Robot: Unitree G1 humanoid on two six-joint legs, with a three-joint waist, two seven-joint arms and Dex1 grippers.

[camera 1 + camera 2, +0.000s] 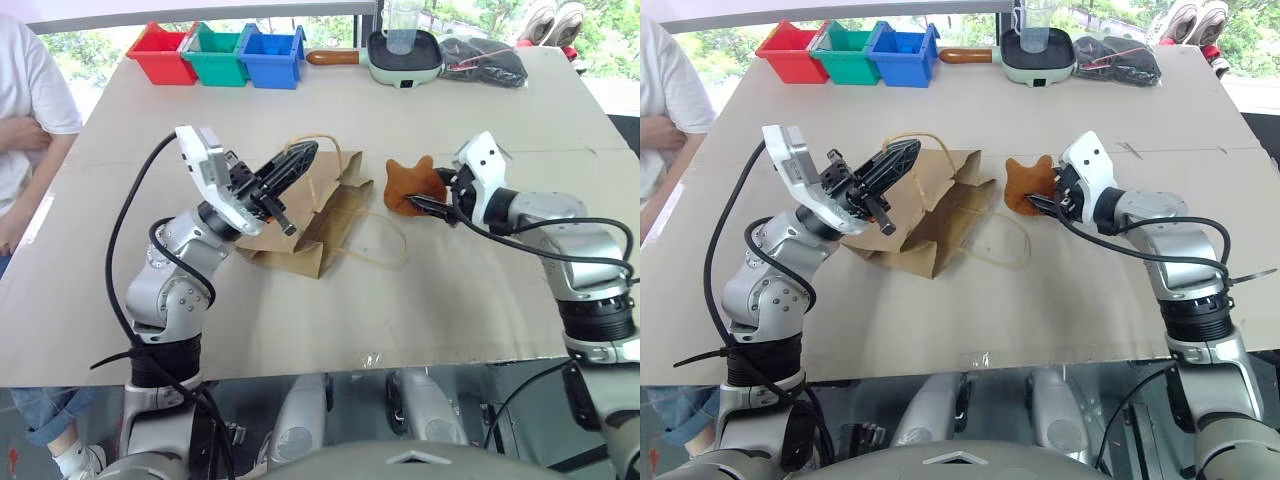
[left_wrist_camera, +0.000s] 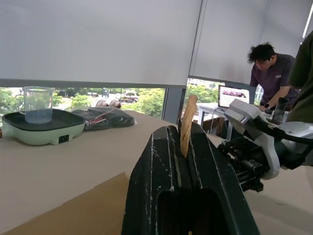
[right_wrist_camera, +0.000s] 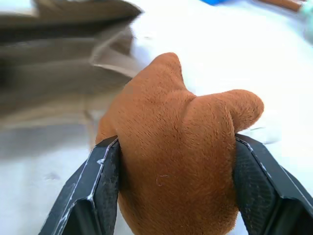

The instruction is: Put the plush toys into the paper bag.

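Left arm: raised above the bag (image 1: 300,215), elbow bent, wrist tilted up; left gripper (image 1: 298,158) pointing up and toward the far side of the bag
Left jaws: pressed together on the handle (image 2: 187,125), a twisted paper loop, pinched upright between the black fingers
Right arm: reaching in from the right of the bag, forearm low over the table (image 1: 450,300); right gripper (image 1: 428,203) aimed toward the bag
Right jaws: spread wide, one finger against each side of the toy (image 3: 181,147); lifted or resting cannot be told
Bag: brown kraft paper, creased, lying slumped on its side; second loop handle lying loose on the table on its right
Toy: rounded, rust-brown short fur, two stubby ears; just right of the bag, apart from it
Table: flat, pale cardboard-like cover
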